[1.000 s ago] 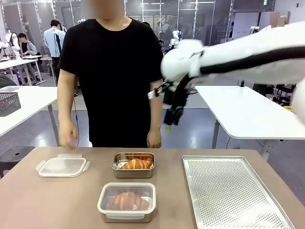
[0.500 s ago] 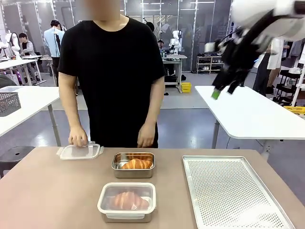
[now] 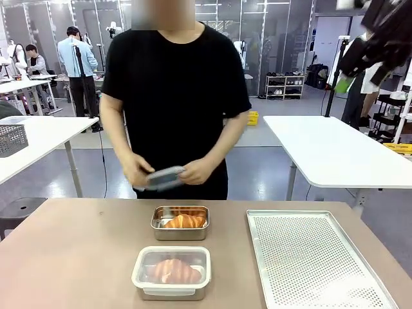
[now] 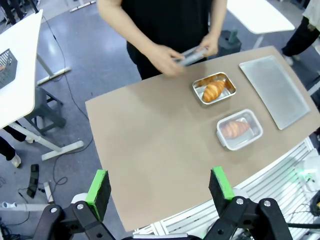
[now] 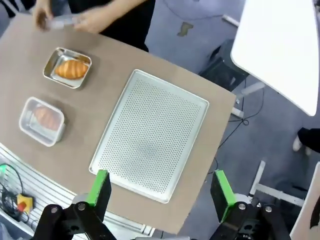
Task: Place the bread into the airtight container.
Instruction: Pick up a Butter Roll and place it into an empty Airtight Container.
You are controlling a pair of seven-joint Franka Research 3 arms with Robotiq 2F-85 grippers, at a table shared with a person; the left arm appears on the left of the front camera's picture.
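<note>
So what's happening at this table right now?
The person holds a clear lid in both hands above the table's far edge. An open steel container holds a croissant; a second container, lidded, holds another. Both grippers, left gripper and right gripper, hang open high above, holding nothing.

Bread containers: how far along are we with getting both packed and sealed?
Done: the near container holds a croissant under its lid. The far container holds its croissant too but stands uncovered. In hand: the person's hands hold the second lid above the table. Left: putting that lid on. Both arms are raised, jaws open and empty.
</note>
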